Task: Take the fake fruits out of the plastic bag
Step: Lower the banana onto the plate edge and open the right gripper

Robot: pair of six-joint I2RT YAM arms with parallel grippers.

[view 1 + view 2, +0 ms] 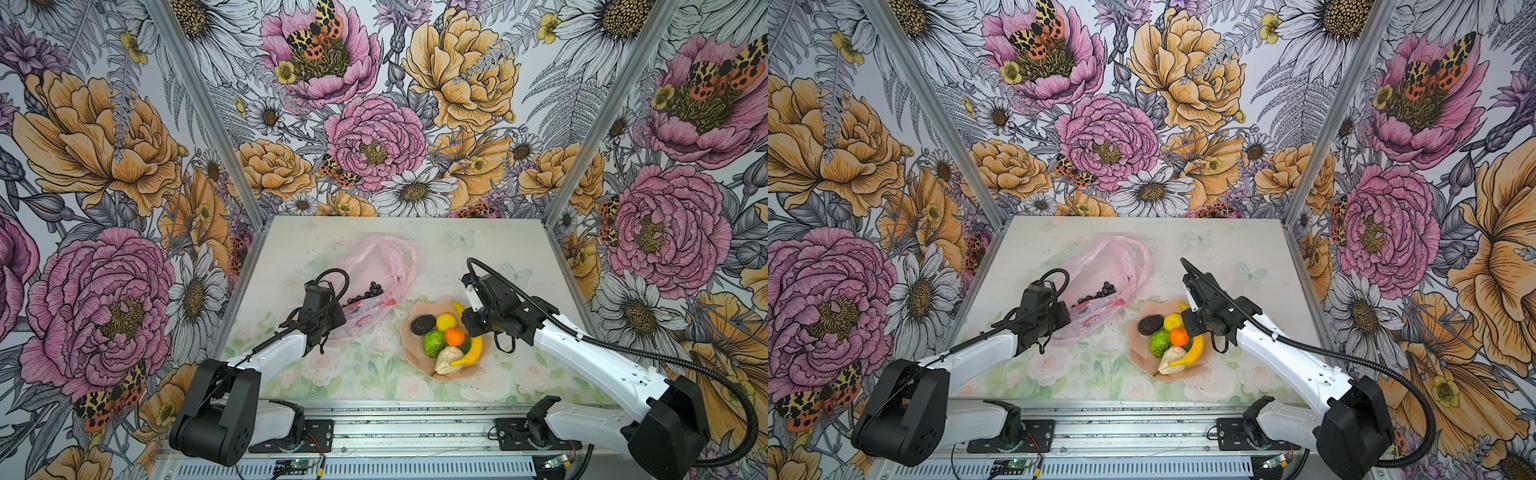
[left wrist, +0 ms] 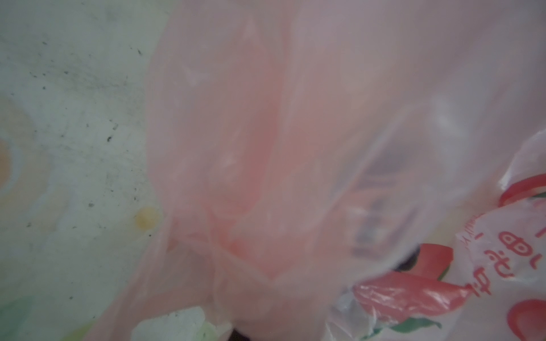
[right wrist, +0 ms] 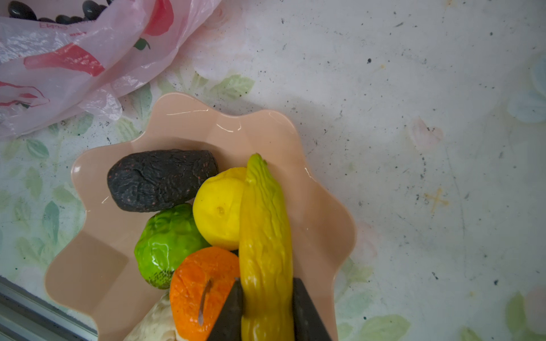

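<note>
- fake fruits (image 1: 434,343): seven of them lay heaped on a peach-pink wavy-edged plate (image 3: 94,265), on the right half of the table (image 1: 478,249) and just beside the bag.
- on the plate were a wrinkled blackish avocado-like piece (image 3: 159,180), a lemon (image 3: 217,209), a glossy lime-green round fruit (image 3: 165,245) and an orange tangerine (image 3: 201,289) with a slit in its skin.
- with them lay a cream pear (image 1: 446,360), a small dark green piece (image 1: 466,345) and a long yellow banana (image 3: 266,221) with creased, ribbed skin.
- the dark grape bunch (image 1: 365,292) lay in the plastic bag (image 1: 376,259), apart from the rest.
- the bag was thin, crinkled, translucent pale pink film. it lay slack left of the table's middle, with its loop handles toward the back wall.
- its print showed red shapes with small green leaves. the red characters (image 2: 496,265) ran sideways over creases and could not be read, and a faint line of small red letters in the right wrist view was too blurred.
- right gripper (image 3: 266,282): its jaws stood a narrow way apart and were closed on the banana. a dark finger pressed each flank while the fruit lay against the lemon and tangerine.
- left gripper (image 1: 328,328): it was closed at the bag's near corner. pink film filled its wrist view and hid the fingers, so i could not tell whether any film was pinched.
</note>
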